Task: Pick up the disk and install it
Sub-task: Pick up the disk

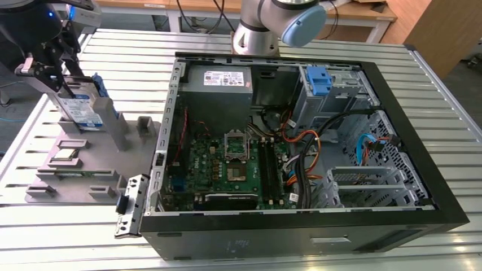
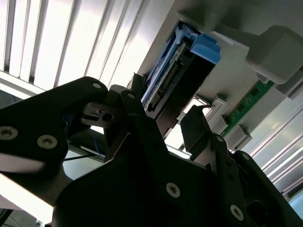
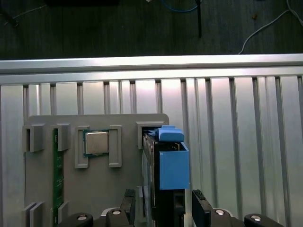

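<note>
The disk (image 1: 81, 113) stands on edge in a slot of the grey fixture (image 1: 90, 169) at the exterior view's left, its blue-and-white label facing out. Blue side rails (image 3: 173, 165) clip it. My gripper (image 1: 62, 79) hangs right over its top edge. In both wrist views the two black fingers (image 3: 201, 210) stand on either side of the disk (image 2: 182, 71), with a visible gap to it. The gripper (image 3: 163, 208) is open and holds nothing. The bottom of the disk is hidden in the slot.
The open computer case (image 1: 421, 220) lies on the slatted metal table (image 1: 444, 113), with a blue bracket (image 1: 320, 79) in its drive cage and a grey power supply (image 1: 218, 79) beside it. The fixture also holds a processor chip (image 3: 96, 143) and a green memory stick (image 3: 57, 165). The arm's base (image 1: 256, 31) stands behind the case.
</note>
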Robot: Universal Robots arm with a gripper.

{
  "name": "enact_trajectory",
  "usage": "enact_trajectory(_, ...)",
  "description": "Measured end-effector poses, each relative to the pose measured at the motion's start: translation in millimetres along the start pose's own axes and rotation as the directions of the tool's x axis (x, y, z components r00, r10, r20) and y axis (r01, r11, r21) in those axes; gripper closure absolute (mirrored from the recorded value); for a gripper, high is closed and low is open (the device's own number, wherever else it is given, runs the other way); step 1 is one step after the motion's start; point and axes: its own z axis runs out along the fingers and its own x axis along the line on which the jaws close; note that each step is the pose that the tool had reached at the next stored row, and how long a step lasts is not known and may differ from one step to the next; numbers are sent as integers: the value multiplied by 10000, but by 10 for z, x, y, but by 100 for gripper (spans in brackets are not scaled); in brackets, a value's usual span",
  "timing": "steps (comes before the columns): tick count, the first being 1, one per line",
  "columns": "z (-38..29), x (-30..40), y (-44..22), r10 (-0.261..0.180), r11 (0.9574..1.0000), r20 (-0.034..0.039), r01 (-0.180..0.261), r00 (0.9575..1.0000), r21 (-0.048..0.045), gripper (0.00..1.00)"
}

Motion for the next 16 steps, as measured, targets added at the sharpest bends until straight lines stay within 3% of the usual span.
enact_trajectory(16,-12,-15,0,0,10000,0,0,10000,0,41)
